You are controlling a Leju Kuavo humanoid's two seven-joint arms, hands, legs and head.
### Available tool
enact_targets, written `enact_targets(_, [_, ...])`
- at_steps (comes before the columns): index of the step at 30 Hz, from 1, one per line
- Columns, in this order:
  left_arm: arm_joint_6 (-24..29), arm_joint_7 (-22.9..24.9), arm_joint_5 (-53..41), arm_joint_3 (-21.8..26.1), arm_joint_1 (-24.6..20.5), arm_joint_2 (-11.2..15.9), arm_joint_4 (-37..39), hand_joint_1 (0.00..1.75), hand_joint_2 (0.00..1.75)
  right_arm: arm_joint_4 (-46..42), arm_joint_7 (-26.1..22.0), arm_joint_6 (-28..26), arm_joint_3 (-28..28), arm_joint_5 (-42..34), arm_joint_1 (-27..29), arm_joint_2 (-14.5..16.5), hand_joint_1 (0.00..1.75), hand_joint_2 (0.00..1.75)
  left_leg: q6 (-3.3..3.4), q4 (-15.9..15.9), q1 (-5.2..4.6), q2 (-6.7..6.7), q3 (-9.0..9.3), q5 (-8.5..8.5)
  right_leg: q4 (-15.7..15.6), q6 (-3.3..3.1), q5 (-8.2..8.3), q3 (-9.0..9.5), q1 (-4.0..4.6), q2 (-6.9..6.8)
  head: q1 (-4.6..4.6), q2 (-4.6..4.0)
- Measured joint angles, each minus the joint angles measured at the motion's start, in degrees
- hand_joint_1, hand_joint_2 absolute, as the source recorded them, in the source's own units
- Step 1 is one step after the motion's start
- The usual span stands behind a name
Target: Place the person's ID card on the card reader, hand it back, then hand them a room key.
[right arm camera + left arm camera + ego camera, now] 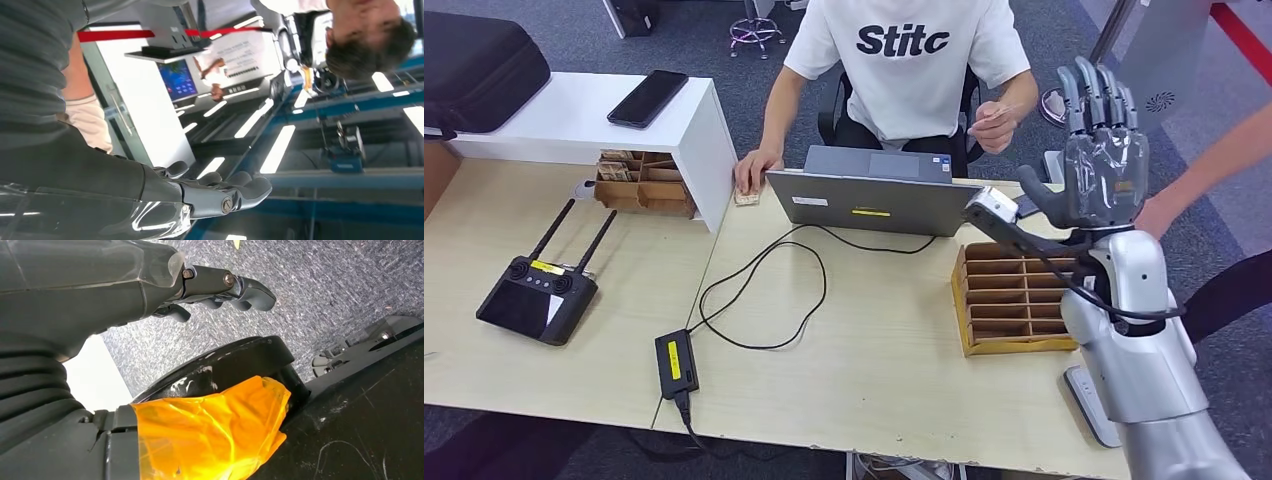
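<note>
A: Which step is the robot on?

B: The first, by the look of it. The right robot hand [1102, 150] is raised past the counter's [874, 350] far right corner, fingers straight and apart, holding nothing. The seated person [904, 70] pinches what may be the card [990, 113] beyond the far edge.

A: And the left robot hand [220, 290]?

B: It hangs over the carpet, fingers loosely bent, empty.

A: What does the next move call for?

B: Probably reaching toward the person and closing on the card. Which item is the reader is unclear.
</note>
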Motion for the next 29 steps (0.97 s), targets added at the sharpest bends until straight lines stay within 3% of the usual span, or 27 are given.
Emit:
enact_targets(7, [0.08,-0.34,0.74,0.0,0.13,-0.03,0.0,0.0,1.75,-10.7,-0.52,-0.97,0.08,0.66,6.09,-0.66,0.0,1.75,0.0,0.0,0.0,0.04,0.0,-0.01,-0.01,0.0,-0.01,0.0,0.0,0.01,-0.01,0.0])
enact_targets(19, [1.68,-0.28,1.99,0.0,0.36,-0.6,0.0,0.0,1.75,-17.77,-0.86,-3.51,-0.59,0.16,11.16,-2.56,0.0,1.75,0.0,0.0,-0.01,0.0,0.02,-0.02,-0.02,0.0,-0.01,0.0,-0.01,-0.01,-0.02,0.0])
enact_targets(25, [2.3,0.09,3.55,0.03,0.54,-1.09,0.0,0.0,1.75,-25.37,-5.83,-9.55,-6.75,-8.43,20.64,-4.71,0.0,1.75,0.06,0.0,-0.02,-0.1,0.0,-0.09,-0.06,0.08,-0.09,0.03,-0.03,-0.09,-0.01,0.0])
enact_targets(29, [2.38,-0.1,4.47,0.12,0.63,-1.11,0.0,0.0,1.75,-31.04,-8.88,-12.7,-11.41,-9.01,28.73,-4.72,0.0,1.75,0.04,0.0,-0.03,-0.12,0.0,-0.19,-0.06,0.08,-0.17,0.04,-0.04,-0.11,-0.02,0.0])
